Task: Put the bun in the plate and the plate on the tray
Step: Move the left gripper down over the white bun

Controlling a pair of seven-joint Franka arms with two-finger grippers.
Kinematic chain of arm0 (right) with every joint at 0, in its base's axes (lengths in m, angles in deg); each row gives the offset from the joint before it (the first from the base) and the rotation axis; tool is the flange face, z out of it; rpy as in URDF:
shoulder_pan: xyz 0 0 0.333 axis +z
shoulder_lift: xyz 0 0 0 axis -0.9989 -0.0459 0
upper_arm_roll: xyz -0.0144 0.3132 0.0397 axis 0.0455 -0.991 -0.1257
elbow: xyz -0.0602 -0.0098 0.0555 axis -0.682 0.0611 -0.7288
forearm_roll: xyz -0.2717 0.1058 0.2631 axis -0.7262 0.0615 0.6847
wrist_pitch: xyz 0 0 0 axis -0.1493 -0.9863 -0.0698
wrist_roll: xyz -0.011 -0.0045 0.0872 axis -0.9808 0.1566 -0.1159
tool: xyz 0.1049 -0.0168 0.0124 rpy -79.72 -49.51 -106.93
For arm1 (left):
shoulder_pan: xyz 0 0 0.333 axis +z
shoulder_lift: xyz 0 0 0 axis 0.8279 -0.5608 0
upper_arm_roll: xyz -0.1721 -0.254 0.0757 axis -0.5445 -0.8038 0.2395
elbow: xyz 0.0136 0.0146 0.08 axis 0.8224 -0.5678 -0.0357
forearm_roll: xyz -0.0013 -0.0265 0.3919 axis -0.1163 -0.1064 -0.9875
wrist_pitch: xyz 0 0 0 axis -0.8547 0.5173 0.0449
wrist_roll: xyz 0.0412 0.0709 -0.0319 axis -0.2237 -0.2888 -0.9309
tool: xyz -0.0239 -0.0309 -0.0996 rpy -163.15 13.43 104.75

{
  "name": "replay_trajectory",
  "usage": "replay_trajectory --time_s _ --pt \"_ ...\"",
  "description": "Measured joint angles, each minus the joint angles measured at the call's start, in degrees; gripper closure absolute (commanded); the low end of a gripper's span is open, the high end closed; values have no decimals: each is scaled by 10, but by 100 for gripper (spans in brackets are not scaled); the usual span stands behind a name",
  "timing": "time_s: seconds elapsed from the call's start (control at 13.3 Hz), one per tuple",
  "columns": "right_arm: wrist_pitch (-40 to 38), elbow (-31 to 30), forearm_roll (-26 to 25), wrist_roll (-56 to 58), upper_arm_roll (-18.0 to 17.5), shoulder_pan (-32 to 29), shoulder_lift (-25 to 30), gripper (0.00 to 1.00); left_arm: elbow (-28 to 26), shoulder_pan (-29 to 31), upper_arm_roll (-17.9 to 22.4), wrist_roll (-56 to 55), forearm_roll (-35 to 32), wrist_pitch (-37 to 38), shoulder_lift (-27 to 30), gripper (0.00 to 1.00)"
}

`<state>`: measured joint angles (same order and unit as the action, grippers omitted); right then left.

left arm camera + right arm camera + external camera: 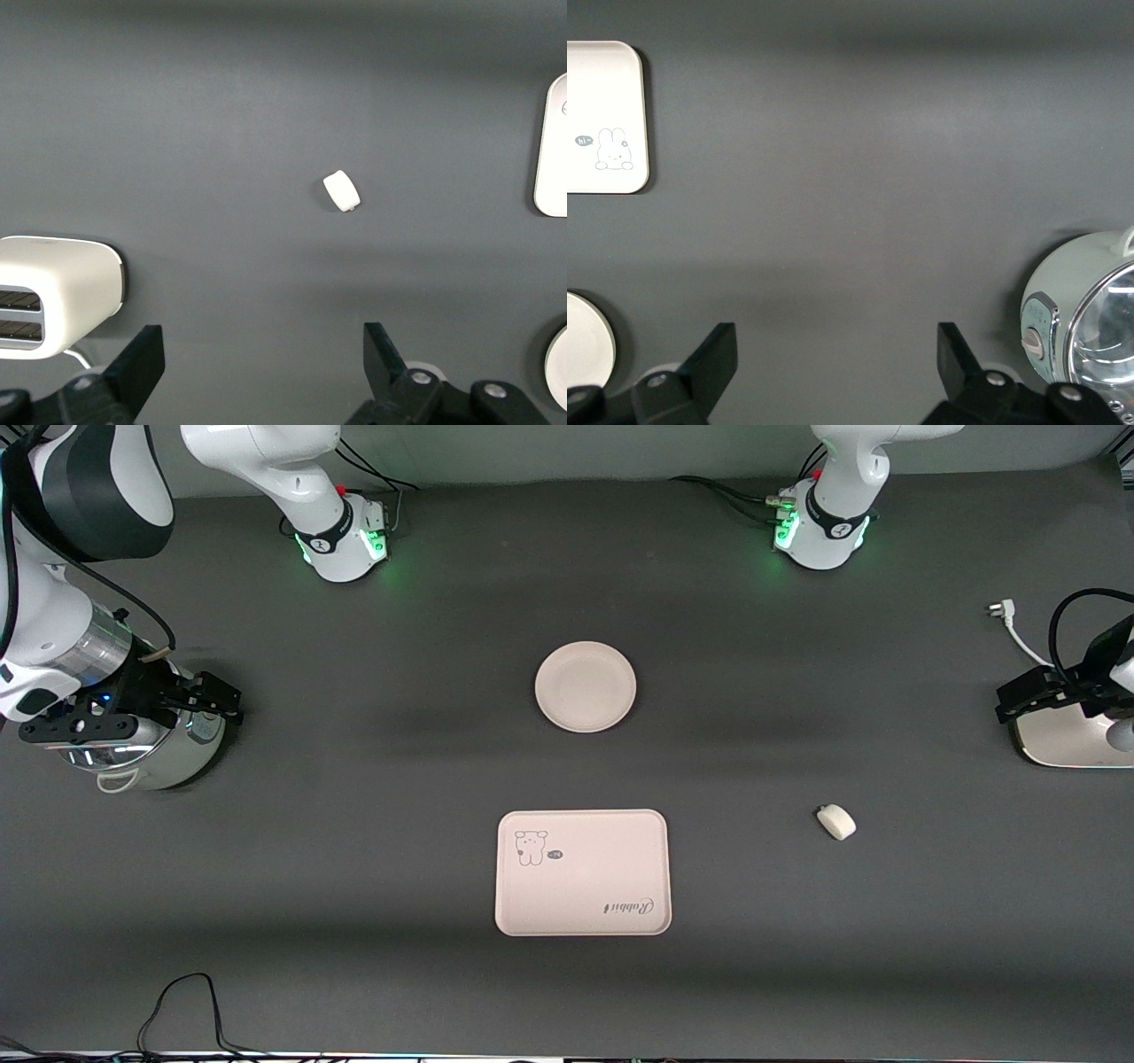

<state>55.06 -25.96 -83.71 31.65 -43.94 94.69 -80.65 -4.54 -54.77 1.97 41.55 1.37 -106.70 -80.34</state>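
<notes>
Bun, plate and tray lie apart on the table.
Left gripper (261,367) over a toaster (53,292), right gripper (837,367) over an electric pot, both wide, empty; bun (835,821), plate (586,686), tray (582,872) mid-table.

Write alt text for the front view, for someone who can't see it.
A small white bun, a round plate and a printed tray lie apart on a dark table; both arms wait at its ends.
</notes>
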Motion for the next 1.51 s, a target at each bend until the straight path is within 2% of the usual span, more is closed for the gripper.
replay_trajectory --time_s 0.38,0.68,1.05,1.28,1.51 --pt "0 0 1 -6 -2 -1 -3 0 1 1 -5 10 0 0 -1 0" --pt "15 0 1 -74 -59 3 -16 0 1 2 -4 18 0 0 -1 0" --pt "58 -14 1 -97 -83 5 -46 0 0 8 -1 40 0 -1 -6 0" --pt "62 -17 1 -115 -101 9 -49 0 -1 8 -1 39 0 -33 -35 0" --pt "62 -18 1 -125 -110 9 -50 0 -4 7 -2 39 2 -78 -91 0"
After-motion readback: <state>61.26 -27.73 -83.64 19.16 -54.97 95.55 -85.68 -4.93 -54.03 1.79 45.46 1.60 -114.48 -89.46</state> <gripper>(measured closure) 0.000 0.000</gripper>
